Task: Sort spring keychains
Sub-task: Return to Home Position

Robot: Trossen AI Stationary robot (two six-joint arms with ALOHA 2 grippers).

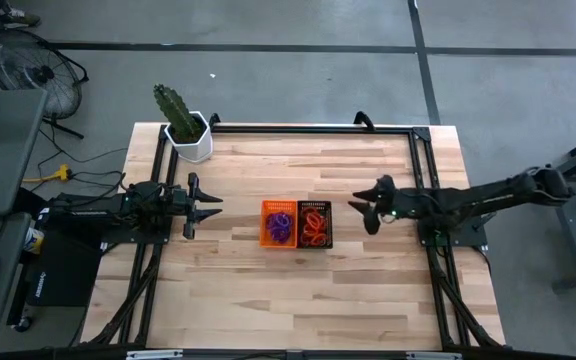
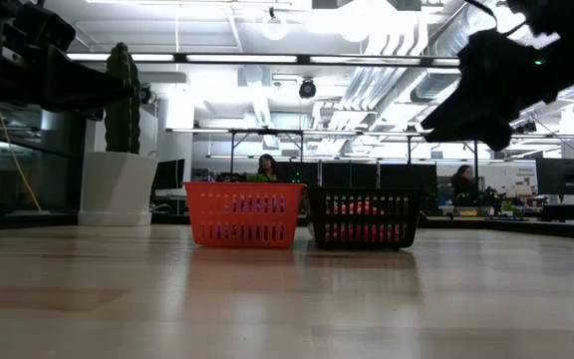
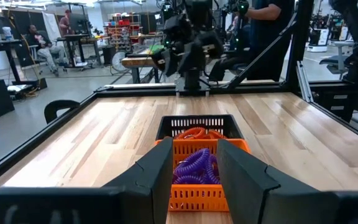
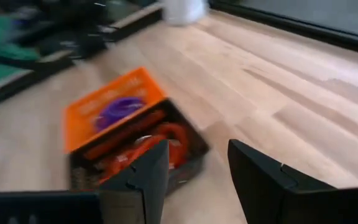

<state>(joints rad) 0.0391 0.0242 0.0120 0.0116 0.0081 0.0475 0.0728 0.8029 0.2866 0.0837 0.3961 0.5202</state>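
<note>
Across the table point(image 1: 268, 290), finding no stray coils lying on the bare wood in the high view. Reaching in from the left edge with the left arm point(image 1: 98, 208) and from the right edge with the right arm point(image 1: 488, 195). Hovering the left gripper point(image 1: 211, 206) near the orange bin point(image 1: 263, 225), fingers point(image 3: 154, 177) released and gripping nothing. Hovering the right gripper point(image 1: 360, 212) just beside the black bin point(image 1: 330, 225), raised above the table in the low view, fingers point(image 4: 138, 177) likewise spread and empty. Sitting both bins touching side by side at table centre, orange one on the left arm's side, black one on the right arm's side. Keeping the purple spring keychains point(image 1: 281, 227) inside the orange bin and the orange spring keychains point(image 1: 314, 225) inside the black bin. Judging the sort as done, colours showing no mixing, with only bringing both arms to rest seeming left. Looking like small coiled plastic loops, tangling into one heap per bin; exact count not readable.
</note>
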